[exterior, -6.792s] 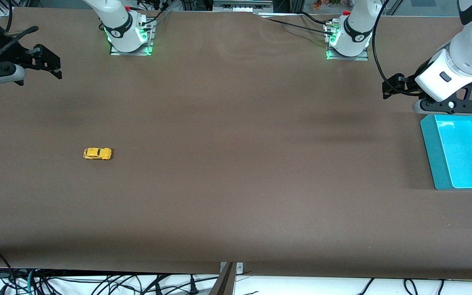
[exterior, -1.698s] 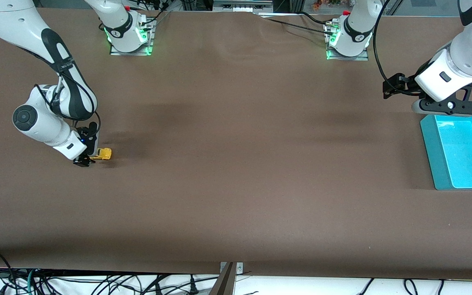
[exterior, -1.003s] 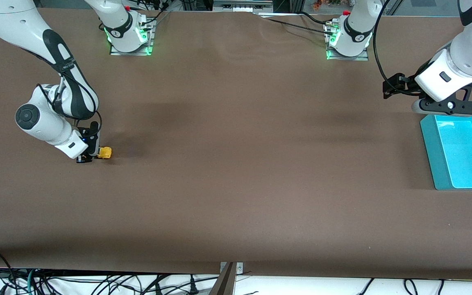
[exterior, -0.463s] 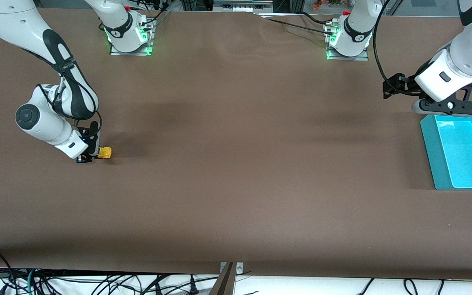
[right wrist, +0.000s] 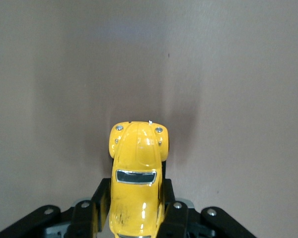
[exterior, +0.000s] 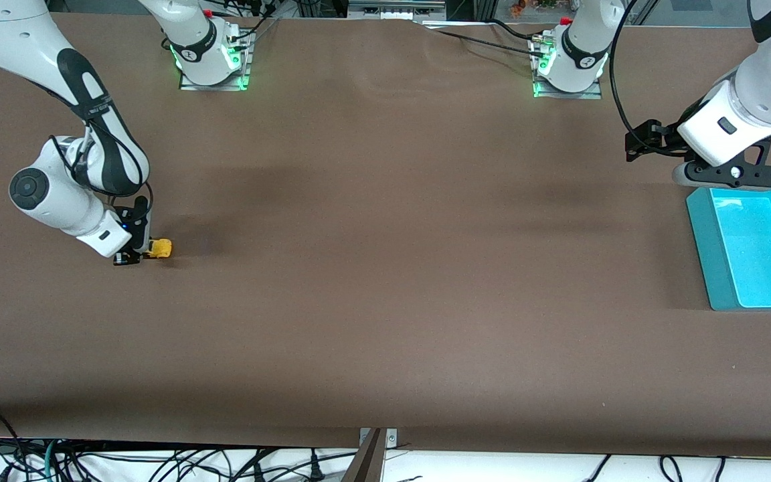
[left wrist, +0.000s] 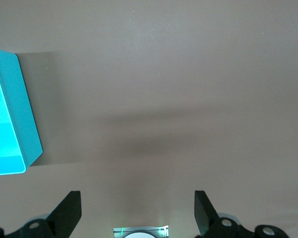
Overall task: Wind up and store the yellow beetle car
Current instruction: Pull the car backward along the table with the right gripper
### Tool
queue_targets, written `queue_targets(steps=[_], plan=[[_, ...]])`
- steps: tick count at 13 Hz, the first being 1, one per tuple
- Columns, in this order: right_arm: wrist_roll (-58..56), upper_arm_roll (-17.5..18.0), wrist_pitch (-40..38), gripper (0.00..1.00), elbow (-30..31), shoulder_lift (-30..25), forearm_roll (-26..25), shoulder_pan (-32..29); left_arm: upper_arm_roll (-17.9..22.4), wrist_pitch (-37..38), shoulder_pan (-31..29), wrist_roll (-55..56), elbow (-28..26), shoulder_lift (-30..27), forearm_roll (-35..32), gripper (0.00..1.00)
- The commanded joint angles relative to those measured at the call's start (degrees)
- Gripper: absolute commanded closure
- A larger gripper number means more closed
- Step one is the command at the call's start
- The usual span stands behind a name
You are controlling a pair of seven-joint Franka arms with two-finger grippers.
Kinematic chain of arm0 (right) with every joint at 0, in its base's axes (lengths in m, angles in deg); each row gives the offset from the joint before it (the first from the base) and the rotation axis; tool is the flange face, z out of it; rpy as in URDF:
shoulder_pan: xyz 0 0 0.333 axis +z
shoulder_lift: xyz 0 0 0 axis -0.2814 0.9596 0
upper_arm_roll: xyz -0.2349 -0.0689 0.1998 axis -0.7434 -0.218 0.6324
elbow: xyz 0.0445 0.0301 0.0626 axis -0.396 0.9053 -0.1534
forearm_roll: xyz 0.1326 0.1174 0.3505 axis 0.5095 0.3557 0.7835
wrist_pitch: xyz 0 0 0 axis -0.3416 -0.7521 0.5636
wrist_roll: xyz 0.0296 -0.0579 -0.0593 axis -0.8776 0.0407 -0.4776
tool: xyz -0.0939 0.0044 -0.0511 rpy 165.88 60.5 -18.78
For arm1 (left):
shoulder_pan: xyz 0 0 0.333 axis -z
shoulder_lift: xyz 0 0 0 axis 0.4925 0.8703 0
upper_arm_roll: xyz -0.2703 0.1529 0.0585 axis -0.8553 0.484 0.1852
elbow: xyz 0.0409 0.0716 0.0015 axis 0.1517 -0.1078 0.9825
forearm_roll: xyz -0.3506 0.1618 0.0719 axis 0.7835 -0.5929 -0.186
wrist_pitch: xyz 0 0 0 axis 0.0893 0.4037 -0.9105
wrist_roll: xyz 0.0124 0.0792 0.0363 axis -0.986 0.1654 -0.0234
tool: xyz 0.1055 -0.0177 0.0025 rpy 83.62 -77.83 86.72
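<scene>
A brown tabletop [exterior: 385,301] carries a teal bin [exterior: 753,248] at the left arm's end. At the right arm's end, the right pincer [exterior: 136,256] is clamped on the yellow beetle car [exterior: 160,249], down on the tabletop. Winding and storing look undone. The left pincer [left wrist: 138,214] waits, spread apart, beside the bin.

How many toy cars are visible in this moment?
1: the yellow beetle car, on the table toward the right arm's end, clamped between the right gripper fingers. Nothing suggests another is hidden.
</scene>
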Motion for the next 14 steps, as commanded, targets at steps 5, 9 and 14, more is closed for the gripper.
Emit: queue_targets(steps=[5,9,14], plan=[[-8.0,0.5,0.8,0.81,0.5,2.4,0.0,-6.3,0.0,1.4,-0.4,-1.1,2.1,1.0,0.9,0.00],[-12.4,0.6,1.2,0.81,0.4,2.7,0.0,-9.9,0.0,1.4,-0.4,-1.1,2.1,1.0,0.9,0.00],[-14.6,2.1,1.1,0.80,-0.3,3.3,0.2,-12.8,0.0,1.4,-0.4,-1.1,2.1,1.0,0.9,0.00]])
